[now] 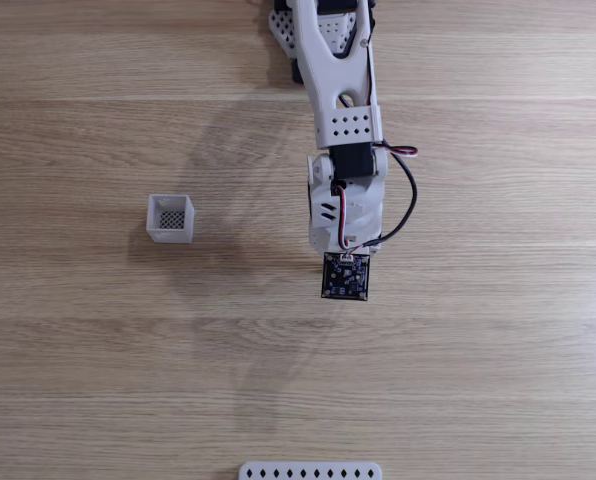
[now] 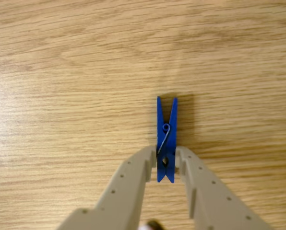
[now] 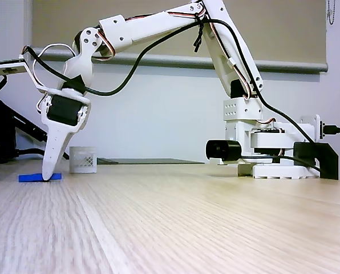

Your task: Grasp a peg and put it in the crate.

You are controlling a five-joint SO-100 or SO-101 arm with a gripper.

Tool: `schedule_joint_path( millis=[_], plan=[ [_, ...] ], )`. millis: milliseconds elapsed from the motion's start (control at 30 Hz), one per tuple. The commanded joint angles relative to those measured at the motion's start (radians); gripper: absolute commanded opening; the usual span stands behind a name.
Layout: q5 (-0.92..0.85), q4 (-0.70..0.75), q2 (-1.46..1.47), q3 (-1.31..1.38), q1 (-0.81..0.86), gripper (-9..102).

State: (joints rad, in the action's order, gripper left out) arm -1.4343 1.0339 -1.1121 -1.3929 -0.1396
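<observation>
The blue peg (image 2: 166, 139) lies flat on the wooden table, pointing away from the camera in the wrist view. My gripper (image 2: 166, 157) reaches down to the table, and its two pale fingers (image 2: 133, 177) press against both sides of the peg's near end. In a fixed view from the side, the gripper (image 3: 49, 174) has its tip on the peg (image 3: 33, 177), which rests on the tabletop. The white crate (image 1: 170, 218) stands apart to the left of the arm, and sits behind the gripper as the crate (image 3: 83, 160) in the side view.
The arm's base (image 3: 272, 154) stands at the right in the side view, with black cables on the left edge. A white perforated strip (image 1: 310, 471) lies at the table's bottom edge. Bare wood surrounds the crate and arm.
</observation>
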Motion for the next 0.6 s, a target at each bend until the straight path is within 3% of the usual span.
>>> schedule_joint_path(
  millis=[0, 267, 567],
  plan=[
    [0.012, -0.046, -0.08, 0.041, 0.009, -1],
    [0.014, -0.54, -0.42, -0.399, 0.075, -1],
    [-0.003, -1.131, -0.833, -1.009, 0.365, -1]
  ],
)
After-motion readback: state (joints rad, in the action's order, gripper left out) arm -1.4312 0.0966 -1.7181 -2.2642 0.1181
